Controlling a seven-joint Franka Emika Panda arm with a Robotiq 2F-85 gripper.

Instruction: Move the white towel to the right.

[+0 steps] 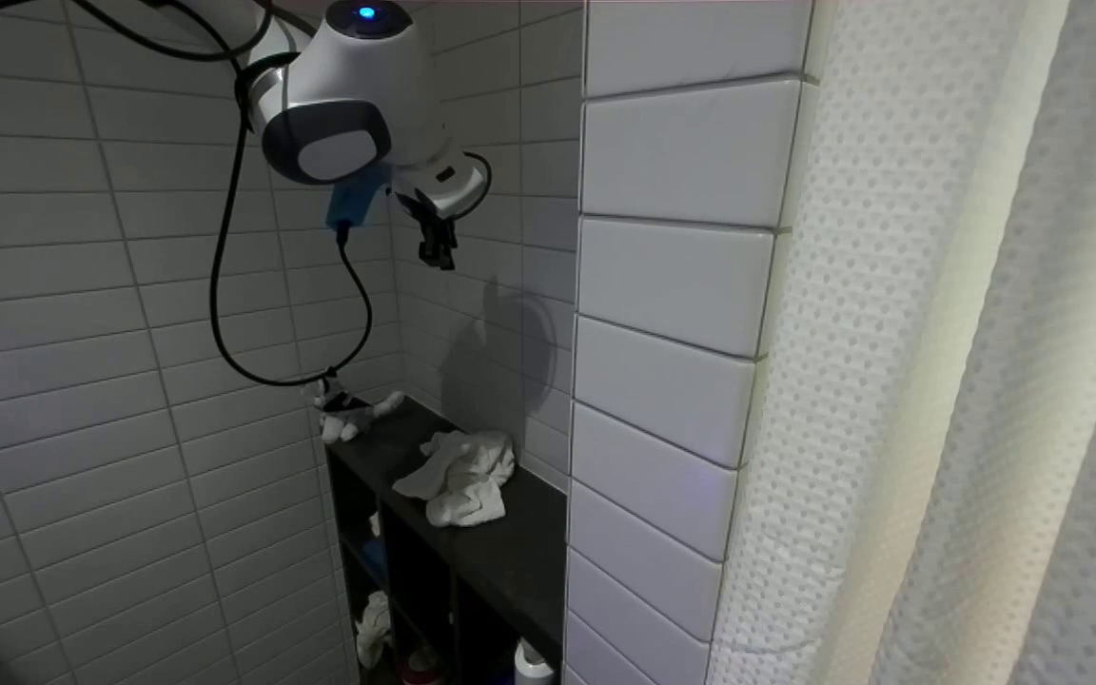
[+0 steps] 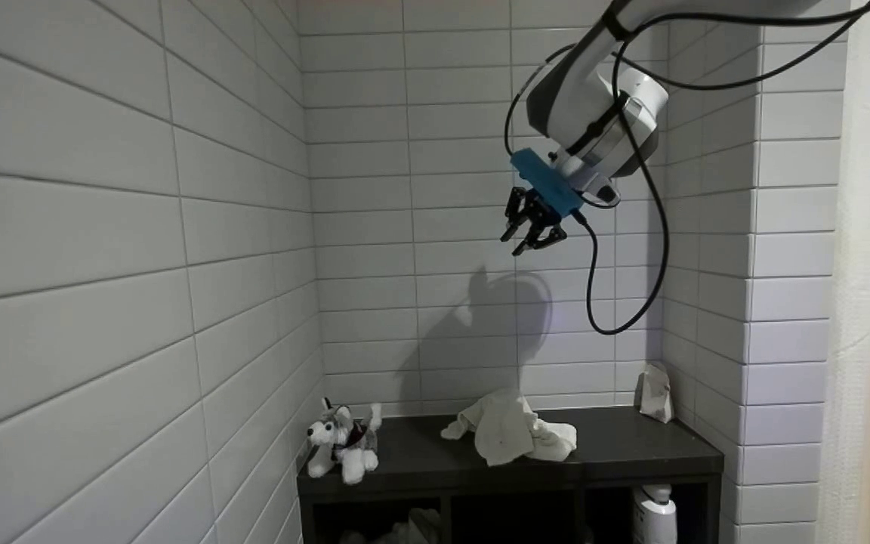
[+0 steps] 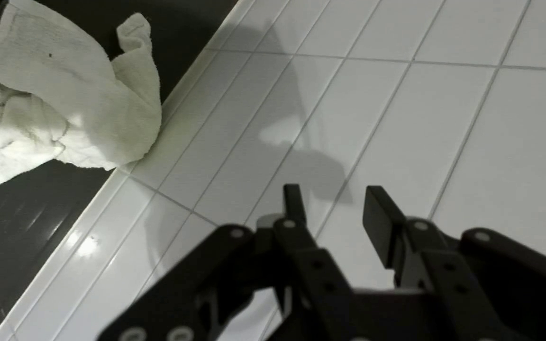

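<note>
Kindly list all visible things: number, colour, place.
tiled walls: several, white, around the shelf
shelf: one, black, between walls
white towel: one, white, on the shelf
plush dog: one, grey-white, on top, one end
packet-like thing: one, white, on top, opposite end
bottle: one, white, inside the shelf
cloth bundle: at least one, pale, inside the shelf
blue item, red item: one each, inside the shelf, unclear
curtain: one, whitish, right side, both exterior views
arm: one, white-grey, above shelf level
gripper: one, black, open, on the arm
block: one, blue, beside the gripper
cables: several, black, along the arm
</note>
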